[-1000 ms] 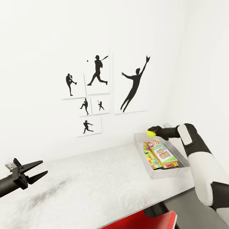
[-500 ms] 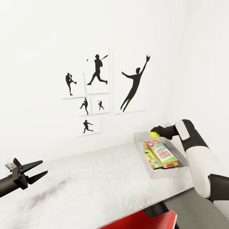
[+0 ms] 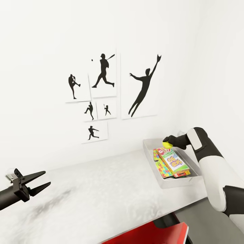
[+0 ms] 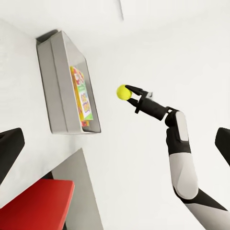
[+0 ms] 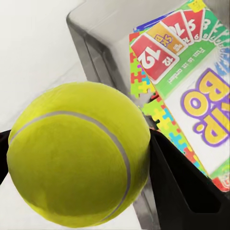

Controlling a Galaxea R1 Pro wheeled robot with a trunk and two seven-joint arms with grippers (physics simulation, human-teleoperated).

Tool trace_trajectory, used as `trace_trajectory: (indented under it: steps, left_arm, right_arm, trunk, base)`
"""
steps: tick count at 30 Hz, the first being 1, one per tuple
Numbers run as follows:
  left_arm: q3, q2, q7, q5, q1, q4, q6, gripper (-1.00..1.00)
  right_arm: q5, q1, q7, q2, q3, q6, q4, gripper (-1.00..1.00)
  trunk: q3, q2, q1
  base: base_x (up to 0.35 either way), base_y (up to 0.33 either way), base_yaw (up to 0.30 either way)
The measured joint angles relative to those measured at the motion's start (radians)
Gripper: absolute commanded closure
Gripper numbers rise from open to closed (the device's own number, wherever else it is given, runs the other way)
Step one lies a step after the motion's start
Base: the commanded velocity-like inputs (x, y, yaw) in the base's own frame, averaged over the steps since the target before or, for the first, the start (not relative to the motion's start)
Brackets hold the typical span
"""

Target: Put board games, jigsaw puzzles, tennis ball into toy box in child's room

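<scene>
Right gripper (image 3: 168,142) is closed on the tennis ball (image 3: 166,144), held above the toy box (image 3: 147,150) on the counter (image 3: 101,189); release should be made lower, over the stacked games.

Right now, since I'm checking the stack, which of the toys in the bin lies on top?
The green-white board game with the red band; a jigsaw puzzle pokes out beneath it in the toy box.

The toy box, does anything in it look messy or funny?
A little. The games and puzzles in the toy box lie in a crooked pile, not lined up. The tennis ball isn't in yet; the right pincer holds it above the box.
</scene>
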Motion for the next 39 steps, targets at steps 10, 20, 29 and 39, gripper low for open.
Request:
trace_trajectory:
  steps: [10,20,29,39]
  left_arm:
    - [0.000,0.001,0.000,0.000,0.000,0.000,0.000,-1.00]
    - [0.001,0.001,0.000,0.000,0.000,0.000,0.000,-1.00]
    - [0.002,0.001,0.000,0.000,0.000,0.000,0.000,-1.00]
    - [0.002,0.001,0.000,0.000,0.000,0.000,0.000,-1.00]
  right_arm:
    - [0.049,0.000,-0.012,0.004,0.033,0.000,0.003,1.00]
    - [0.050,0.000,-0.011,0.010,0.035,0.000,0.003,1.00]
    - [0.051,0.000,-0.012,0.008,0.039,0.000,0.004,1.00]
    - [0.049,0.000,-0.012,0.000,0.092,0.000,0.006,1.00]
  trunk:
    - [-0.016,0.000,0.000]
    - [-0.033,0.000,0.000]
    - [-0.048,0.000,0.000]
    - [-0.064,0.000,0.000]
  base:
    - [0.000,0.000,0.000]
    - [0.000,0.000,0.000]
    - [0.000,0.000,0.000]
    - [0.000,0.000,0.000]
